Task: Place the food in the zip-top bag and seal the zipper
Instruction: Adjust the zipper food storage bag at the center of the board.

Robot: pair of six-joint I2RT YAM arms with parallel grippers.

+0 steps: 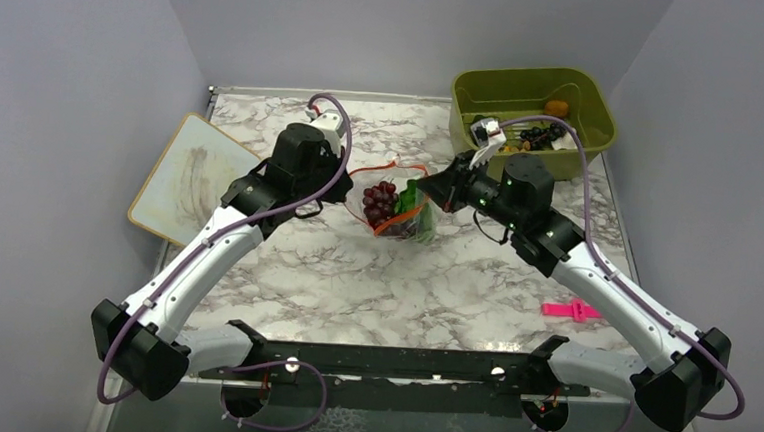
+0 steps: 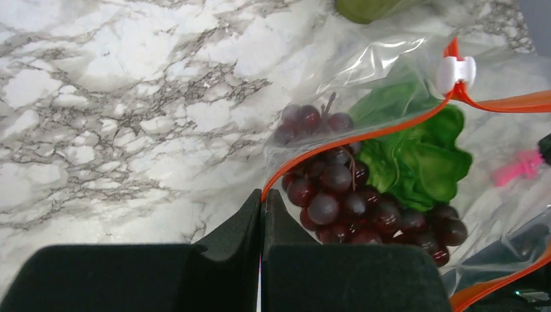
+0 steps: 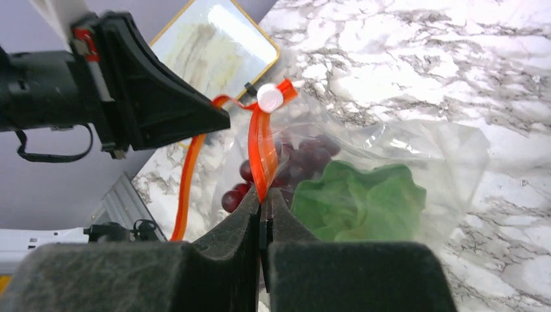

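The clear zip-top bag (image 1: 398,212) lies mid-table with purple grapes (image 1: 379,202) and green lettuce (image 1: 412,200) inside. In the left wrist view the grapes (image 2: 351,201) and lettuce (image 2: 422,159) lie under the orange-red zipper (image 2: 364,135), which carries a white slider (image 2: 455,70). My left gripper (image 2: 262,194) is shut on the zipper at the bag's left end. My right gripper (image 3: 262,197) is shut on the zipper (image 3: 260,156) just below the slider (image 3: 269,97), with lettuce (image 3: 364,201) and grapes (image 3: 305,156) behind it. In the top view the grippers are at the left (image 1: 345,186) and at the right (image 1: 432,191) of the bag.
An olive-green bin (image 1: 586,98) at the back right holds several toy foods, an orange piece (image 1: 557,109) among them. A pink clip (image 1: 571,310) lies on the marble at the right front. A flat board (image 1: 185,174) lies at the left edge.
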